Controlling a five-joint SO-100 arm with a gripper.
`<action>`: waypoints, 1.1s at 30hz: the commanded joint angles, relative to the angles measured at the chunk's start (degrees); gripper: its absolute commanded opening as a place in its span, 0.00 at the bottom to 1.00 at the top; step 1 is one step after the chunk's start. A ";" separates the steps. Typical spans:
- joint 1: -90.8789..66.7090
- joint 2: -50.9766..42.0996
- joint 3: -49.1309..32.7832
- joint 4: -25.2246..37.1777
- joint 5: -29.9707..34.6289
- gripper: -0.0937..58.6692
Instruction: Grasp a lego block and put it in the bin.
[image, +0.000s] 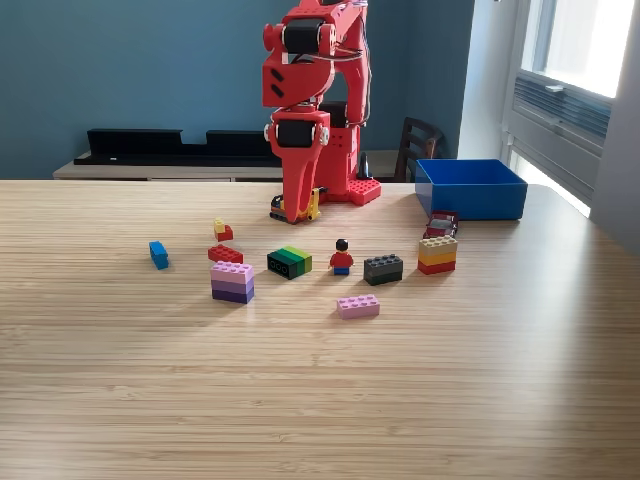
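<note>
The red arm's gripper (296, 212) points straight down near the far edge of the wooden desk (320, 400), its tips right at a small yellow-and-dark lego block (281, 209); whether the jaws have closed on that piece, or merely rest beside it, cannot be told from this view, since the gripper's own body hides most of the block. That is the chief risk: a small piece caught only by a corner could twist out as the arm lifts, or be nudged away along the smooth wood if the jaws close off-centre. The swing to the bin (470, 188) also looks chancy, as a block carried low might strike the near wall instead of clearing it. The bin is a blue, open-topped rectangular box with low walls, sitting toward the far corner on the exterior view's right, apparently empty so far as its inside shows. Just in front of it lie a dark red piece (441, 224) and a tan, orange and red stack (437, 254), while other blocks and a small minifigure (341, 258) are scattered mid-desk, well apart from the bin.
</note>
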 joint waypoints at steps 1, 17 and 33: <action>-1.41 0.53 -5.36 -2.02 0.97 0.43; -3.52 0.44 -3.78 -7.91 4.04 0.48; -0.44 0.35 -4.66 -10.37 4.39 0.50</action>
